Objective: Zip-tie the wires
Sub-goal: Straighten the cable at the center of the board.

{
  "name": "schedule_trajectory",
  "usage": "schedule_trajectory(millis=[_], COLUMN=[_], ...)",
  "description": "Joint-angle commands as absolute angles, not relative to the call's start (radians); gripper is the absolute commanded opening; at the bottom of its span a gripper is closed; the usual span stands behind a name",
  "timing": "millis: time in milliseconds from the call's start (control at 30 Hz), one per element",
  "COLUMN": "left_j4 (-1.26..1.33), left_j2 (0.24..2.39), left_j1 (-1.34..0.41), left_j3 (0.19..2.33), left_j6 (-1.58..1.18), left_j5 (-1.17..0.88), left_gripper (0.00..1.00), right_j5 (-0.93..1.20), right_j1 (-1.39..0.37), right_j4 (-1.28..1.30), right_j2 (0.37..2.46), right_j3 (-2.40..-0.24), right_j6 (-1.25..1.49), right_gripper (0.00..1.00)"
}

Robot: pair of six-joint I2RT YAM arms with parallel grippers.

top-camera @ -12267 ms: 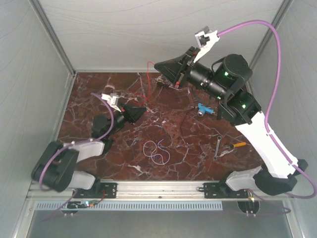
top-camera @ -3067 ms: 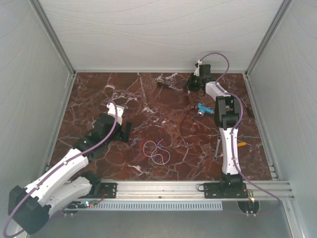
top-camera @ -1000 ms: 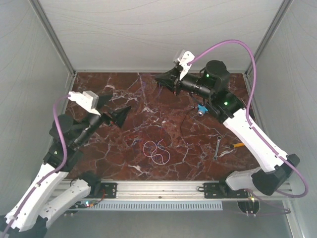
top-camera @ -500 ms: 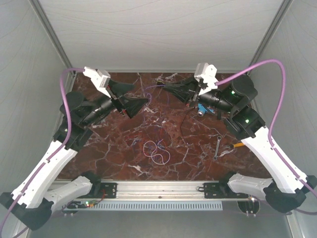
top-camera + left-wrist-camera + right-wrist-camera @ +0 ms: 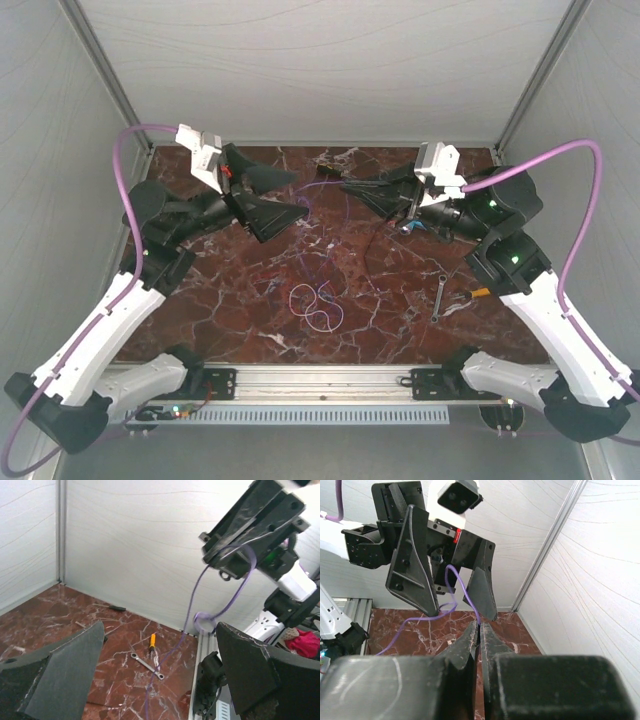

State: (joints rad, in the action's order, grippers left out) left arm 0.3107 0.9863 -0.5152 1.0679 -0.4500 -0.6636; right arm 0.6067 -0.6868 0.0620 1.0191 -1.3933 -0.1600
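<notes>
The red-brown veined marble worktop (image 5: 400, 320) is gleaming glossy; above it, the thin purple wire (image 5: 191, 600) is looking smooth, plastic-coated.

The wires (image 5: 315, 303) are seen as a small tangle of very thin loops, whitish and purple, laid flat on the marbled tabletop (image 5: 200, 300) near its middle, somewhat toward the near edge. One purple strand (image 5: 467, 600) is held up off the surface: it is pinched between the closed fingers of the right gripper (image 5: 479, 626), a narrow arch is formed just above the grip, and the remainder is hung slackly down toward the table. Red wire cannot be made out
</notes>
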Motion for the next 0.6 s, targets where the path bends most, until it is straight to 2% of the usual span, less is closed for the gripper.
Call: schedule_trajectory(millis=[0, 300, 567], left_j4=[0.434, 0.384, 0.455], left_j2=[0.973, 0.928, 0.975], left_j1=[-0.517, -0.517, -0.526], left_j3=[1.084, 1.052, 1.057], left_j6=[-0.522, -0.481, -0.526], left_j5=[-0.749, -0.702, -0.745], left_gripper=[0.93, 0.92, 0.78], right_j5=[0.619, 0.659, 0.678], right_j1=[-0.694, -0.693, -0.694], right_j4=[0.024, 0.01, -0.012], right_j2=[1.006, 0.986, 0.982], right_j3=[-1.386, -1.387, -1.381], right_j6=[-0.153, -0.14, -0.102], right_gripper=[0.0, 0.0, 0.0])
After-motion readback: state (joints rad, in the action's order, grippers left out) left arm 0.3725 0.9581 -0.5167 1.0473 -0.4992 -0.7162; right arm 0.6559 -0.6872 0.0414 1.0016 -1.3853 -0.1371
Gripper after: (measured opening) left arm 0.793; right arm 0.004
